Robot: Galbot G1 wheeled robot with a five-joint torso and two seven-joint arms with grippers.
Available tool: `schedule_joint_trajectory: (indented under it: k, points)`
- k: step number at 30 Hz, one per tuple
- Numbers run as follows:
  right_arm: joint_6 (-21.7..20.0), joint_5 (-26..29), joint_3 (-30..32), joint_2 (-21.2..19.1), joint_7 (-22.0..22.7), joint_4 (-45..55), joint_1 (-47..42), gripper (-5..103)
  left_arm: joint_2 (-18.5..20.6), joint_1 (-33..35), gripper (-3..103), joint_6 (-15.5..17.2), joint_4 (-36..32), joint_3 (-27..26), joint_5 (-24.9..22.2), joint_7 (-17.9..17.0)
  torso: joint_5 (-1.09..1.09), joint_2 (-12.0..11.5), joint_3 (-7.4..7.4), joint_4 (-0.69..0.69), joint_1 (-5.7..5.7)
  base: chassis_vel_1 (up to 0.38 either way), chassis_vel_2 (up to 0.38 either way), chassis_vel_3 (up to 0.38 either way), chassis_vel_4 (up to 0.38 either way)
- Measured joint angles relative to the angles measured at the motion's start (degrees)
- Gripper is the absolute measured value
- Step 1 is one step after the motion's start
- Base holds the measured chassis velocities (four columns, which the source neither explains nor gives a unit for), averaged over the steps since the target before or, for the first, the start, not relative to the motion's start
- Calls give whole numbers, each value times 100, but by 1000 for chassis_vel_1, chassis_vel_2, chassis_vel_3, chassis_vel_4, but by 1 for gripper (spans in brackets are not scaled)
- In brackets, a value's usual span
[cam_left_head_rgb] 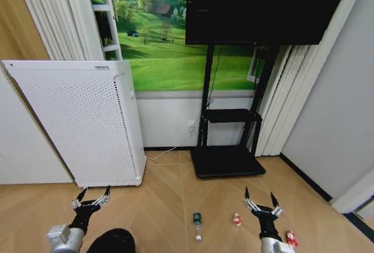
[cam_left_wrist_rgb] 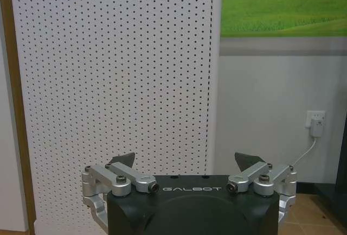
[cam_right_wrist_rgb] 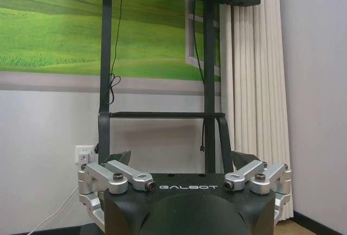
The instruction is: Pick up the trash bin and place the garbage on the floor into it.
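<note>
The trash bin (cam_left_head_rgb: 112,241) is a round black shape at the bottom edge of the head view, just right of my left arm. On the herringbone wood floor (cam_left_head_rgb: 169,206) lies the garbage: a clear bottle with a green label (cam_left_head_rgb: 197,225), a small red-and-white piece (cam_left_head_rgb: 237,219), and another red-and-white piece (cam_left_head_rgb: 291,238) beside my right arm. My left gripper (cam_left_head_rgb: 92,197) hangs open above the floor, left of the bin, and faces the white perforated appliance (cam_left_wrist_rgb: 108,83). My right gripper (cam_left_head_rgb: 259,197) is open too, between the two red-and-white pieces, holding nothing.
A tall white perforated appliance (cam_left_head_rgb: 82,124) stands at the left against the wall. A black TV stand (cam_left_head_rgb: 228,159) with a flat base sits ahead at centre. A cord runs to a wall socket (cam_left_head_rgb: 191,125). Curtains (cam_left_head_rgb: 292,101) and a wall close the right side.
</note>
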Motion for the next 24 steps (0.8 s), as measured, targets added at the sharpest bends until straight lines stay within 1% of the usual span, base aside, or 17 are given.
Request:
schedule_joint_trajectory:
  k: [3,7,10,15,18,19,22,24]
  points:
    - [-2,6,17,-48,0,10,8,100,-13,16,100,-5,-23,10,0,0,0,-100,-72,0,-29,0,0,0,0]
    - [2,22,52,-65,0,27,8,100,-19,19,100,-5,-33,37,6,0,0,-161,-113,0,-48,0,0,0,0]
    - [8,39,73,-69,9,30,6,100,-21,14,100,11,-55,116,47,0,0,-264,-186,0,-78,0,0,0,0]
    - [10,37,72,-63,27,24,10,100,10,13,100,12,-56,173,94,1,0,-337,-237,0,-98,0,0,0,0]
    - [10,34,72,-50,35,39,9,100,56,-2,100,12,-62,194,99,5,0,-431,-303,0,-128,0,0,0,0]
    - [10,34,72,-50,35,39,9,100,56,-2,100,12,-62,194,99,5,0,-431,-303,0,-128,0,0,0,0]
    - [10,25,87,-40,43,50,-5,100,65,-32,100,12,-55,208,99,10,0,-533,-378,-1,-155,0,0,0,0]
    - [10,24,90,-39,47,51,-6,100,70,-41,100,12,-55,211,97,12,0,-560,-398,-1,-162,0,0,0,0]
